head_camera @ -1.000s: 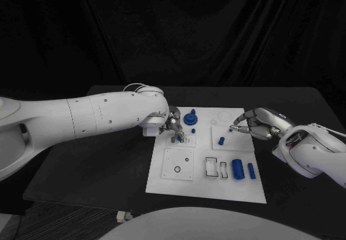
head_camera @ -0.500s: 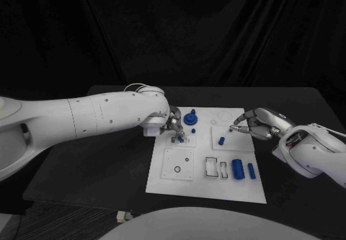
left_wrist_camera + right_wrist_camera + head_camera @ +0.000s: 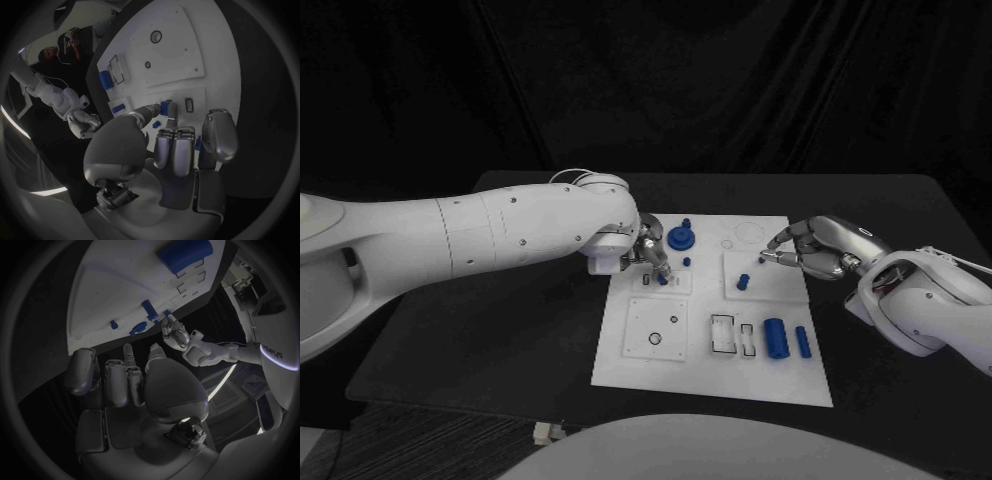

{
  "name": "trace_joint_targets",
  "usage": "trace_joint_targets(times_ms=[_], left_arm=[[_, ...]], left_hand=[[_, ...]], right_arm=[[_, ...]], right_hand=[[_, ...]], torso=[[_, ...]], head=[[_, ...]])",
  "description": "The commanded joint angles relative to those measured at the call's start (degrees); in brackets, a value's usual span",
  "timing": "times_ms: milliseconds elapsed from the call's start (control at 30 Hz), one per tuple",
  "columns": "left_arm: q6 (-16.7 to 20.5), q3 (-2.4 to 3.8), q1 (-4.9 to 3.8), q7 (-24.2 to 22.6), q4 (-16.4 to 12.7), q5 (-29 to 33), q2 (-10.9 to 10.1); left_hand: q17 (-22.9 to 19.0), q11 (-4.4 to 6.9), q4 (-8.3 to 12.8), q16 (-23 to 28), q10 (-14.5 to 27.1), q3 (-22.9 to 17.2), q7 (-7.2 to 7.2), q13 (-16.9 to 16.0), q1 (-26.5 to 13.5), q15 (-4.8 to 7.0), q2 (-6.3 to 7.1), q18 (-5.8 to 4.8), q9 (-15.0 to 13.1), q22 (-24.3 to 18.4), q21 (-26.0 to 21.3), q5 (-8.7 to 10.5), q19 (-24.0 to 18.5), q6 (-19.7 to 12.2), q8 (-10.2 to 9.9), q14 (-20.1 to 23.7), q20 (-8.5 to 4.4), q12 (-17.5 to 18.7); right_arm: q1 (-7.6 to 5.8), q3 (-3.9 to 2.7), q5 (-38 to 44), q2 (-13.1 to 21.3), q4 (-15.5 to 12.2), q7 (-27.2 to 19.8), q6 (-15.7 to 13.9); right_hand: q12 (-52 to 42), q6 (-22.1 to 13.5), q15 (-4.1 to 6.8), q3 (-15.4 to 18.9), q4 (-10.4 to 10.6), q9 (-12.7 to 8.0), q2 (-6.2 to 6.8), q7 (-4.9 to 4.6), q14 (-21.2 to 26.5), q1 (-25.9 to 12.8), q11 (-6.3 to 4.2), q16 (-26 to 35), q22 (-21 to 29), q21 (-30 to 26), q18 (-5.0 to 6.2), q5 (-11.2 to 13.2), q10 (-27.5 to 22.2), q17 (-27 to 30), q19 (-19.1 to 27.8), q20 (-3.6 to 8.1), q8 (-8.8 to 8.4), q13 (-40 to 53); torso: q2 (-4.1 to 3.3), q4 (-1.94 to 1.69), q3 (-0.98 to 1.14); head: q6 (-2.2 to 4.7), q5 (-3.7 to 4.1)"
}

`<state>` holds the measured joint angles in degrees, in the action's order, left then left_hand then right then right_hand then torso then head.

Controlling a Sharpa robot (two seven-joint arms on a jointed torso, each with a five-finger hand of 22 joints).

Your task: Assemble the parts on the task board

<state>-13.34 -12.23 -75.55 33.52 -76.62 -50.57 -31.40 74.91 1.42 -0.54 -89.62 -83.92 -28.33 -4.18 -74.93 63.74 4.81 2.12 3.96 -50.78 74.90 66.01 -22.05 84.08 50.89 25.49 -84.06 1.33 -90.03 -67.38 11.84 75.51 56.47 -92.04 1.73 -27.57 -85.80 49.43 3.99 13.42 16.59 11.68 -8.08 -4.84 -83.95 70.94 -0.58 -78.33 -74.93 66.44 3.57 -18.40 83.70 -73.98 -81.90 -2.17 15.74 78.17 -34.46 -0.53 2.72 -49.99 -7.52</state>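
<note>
The white task board lies in the middle of the table, also seen in the left wrist view. My left hand hovers over its far left corner. Thumb and a finger pinch a small blue peg above a slotted block. A blue knob stands just beyond that hand. My right hand hangs at the board's far right edge, fingers curled in, with nothing seen in them. A small blue part stands near it. A blue cylinder and a blue bar lie at the near right.
An empty rectangular slot and a square plate with holes take up the board's near half. Bare black table surrounds the board. My left forearm stretches across the left side.
My left hand has shifted very slightly over the slotted block. The right hand and the parts on the board stay where they were.
</note>
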Motion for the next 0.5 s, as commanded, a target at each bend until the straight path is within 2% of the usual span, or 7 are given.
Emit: trace_joint_targets(times_ms=[33,500], left_arm=[[-0.3,0.04,0.10,-0.5,-0.2,1.0,0.1],[0.0,0.04,0.52,-0.5,0.3,0.9,0.2]], left_hand=[[15.1,-0.32,10.3,-0.3,-6.1,-10.1,0.32,-15.1,-0.1,-0.29,-0.51,0.21,-0.1,9.6,-0.1,-0.05,0.2,0.1,0.3,-5.9,0.35,0.0],[15.0,-0.34,10.3,-0.2,-6.1,-9.9,0.29,-15.1,-0.1,-0.30,-0.63,0.22,-0.1,9.6,-0.1,0.09,0.2,0.1,0.2,-5.9,0.36,0.0]], right_arm=[[0.16,-0.03,0.1,0.0,-0.1,0.8,0.2],[0.16,-0.03,0.1,0.1,-0.2,0.8,0.1]], right_hand=[[0.2,0.2,0.19,0.4,0.0,-0.1,-0.08,-0.07,-2.0,0.3,-0.08,0.2,-8.8,-0.2,1.16,0.0,3.0,0.1,0.4,-0.07,0.07,5.6],[0.2,0.2,0.19,0.4,0.0,-0.1,-0.08,-0.07,-2.0,0.3,-0.08,0.2,-8.8,-0.2,1.16,0.0,3.0,0.1,0.4,-0.07,0.07,5.6]], torso=[[-0.01,0.00,0.01],[0.00,0.00,0.00]], head=[[-0.01,-0.05],[-0.01,0.02]])
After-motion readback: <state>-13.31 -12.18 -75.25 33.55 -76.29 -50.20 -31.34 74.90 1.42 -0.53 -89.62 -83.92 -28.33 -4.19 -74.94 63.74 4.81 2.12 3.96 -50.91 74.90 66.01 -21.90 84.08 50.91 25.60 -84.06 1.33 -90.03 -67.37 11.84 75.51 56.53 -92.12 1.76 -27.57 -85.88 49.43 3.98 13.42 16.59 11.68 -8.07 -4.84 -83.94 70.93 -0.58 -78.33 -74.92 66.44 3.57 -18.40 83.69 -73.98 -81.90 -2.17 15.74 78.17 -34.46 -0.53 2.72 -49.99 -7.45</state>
